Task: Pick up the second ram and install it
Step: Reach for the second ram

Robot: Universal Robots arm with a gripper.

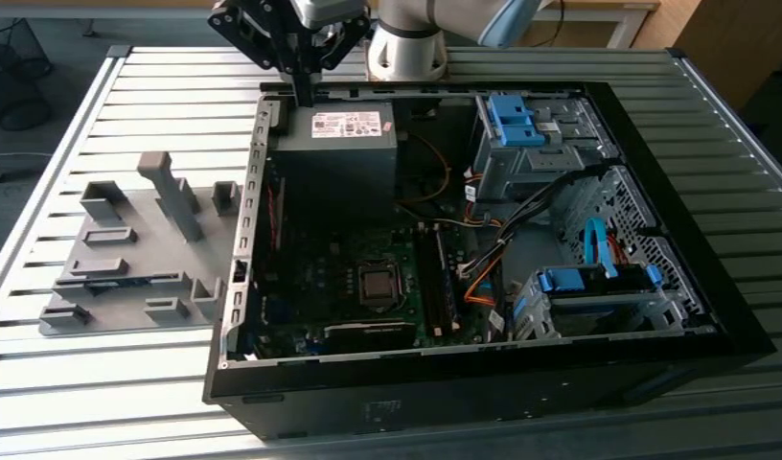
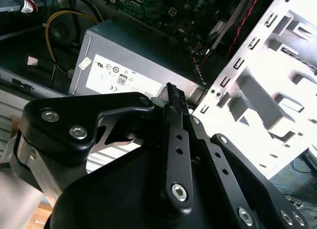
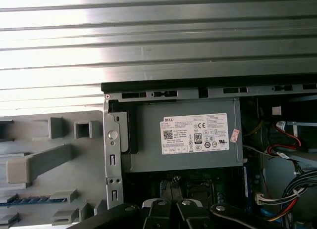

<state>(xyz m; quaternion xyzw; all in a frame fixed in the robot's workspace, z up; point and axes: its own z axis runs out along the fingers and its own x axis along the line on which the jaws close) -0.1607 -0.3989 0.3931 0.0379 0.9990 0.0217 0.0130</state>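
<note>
The second ram [image 3: 24, 201] lies edge-up in a slot of the grey fixture tray [image 3: 59, 162], seen as a thin blue strip in the first wrist view, just beside the open computer case [image 1: 257, 192] on the slatted surface [image 1: 149, 96]. The gripper [image 1: 299, 91] hangs over the power supply [image 1: 333, 144], well apart from the stick, its fingers together on nothing. A clean pick likely calls for spreading them, squaring to the board's flat faces and lifting straight out.
</note>
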